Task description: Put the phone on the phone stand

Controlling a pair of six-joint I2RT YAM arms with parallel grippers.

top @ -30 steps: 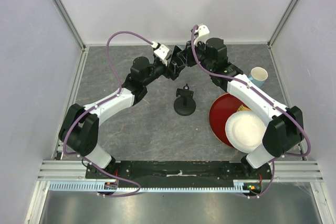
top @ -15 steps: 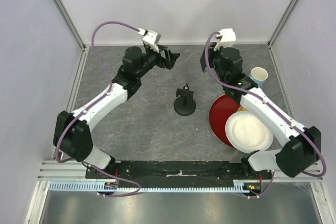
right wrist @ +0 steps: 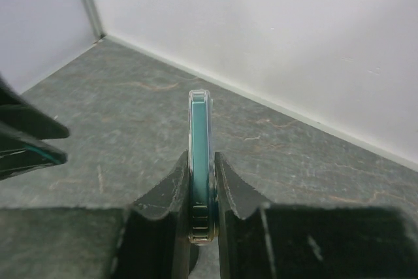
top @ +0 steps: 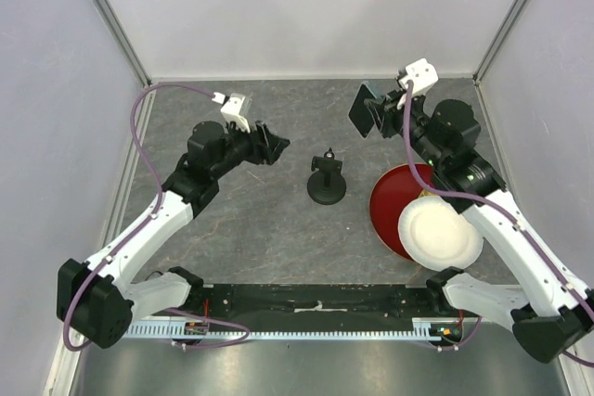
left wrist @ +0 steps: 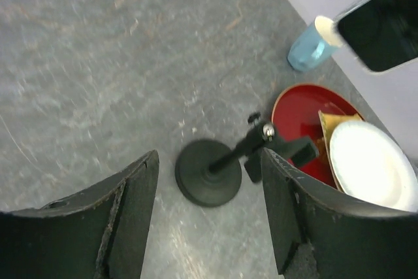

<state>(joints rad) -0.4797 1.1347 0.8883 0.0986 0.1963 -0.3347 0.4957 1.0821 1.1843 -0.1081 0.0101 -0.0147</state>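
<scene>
Two claws raised over the grey tabletop (top: 269,229), well apart. Grips the phone (right wrist: 200,129) in the right claw (right wrist: 201,174): thin slab pinched edge-up between both pads, flat faces against the fingers, upper half sticking out past the tips. Held in the air over the far right part of the tabletop, beyond and right of the phone stand (top: 327,183), clear of it, not yet on the cradle. To the stand's left, the left claw (left wrist: 209,155) spread wide with nothing between the fingers, pointed sideways toward it. Rests on its round disc base near the middle of the tabletop, post and small cradle on top. Just right of it a red plate (top: 385,206), a white plate (top: 438,232) lying over its near right side. Beyond those, by the right wall, a blue cup (left wrist: 305,49).
</scene>
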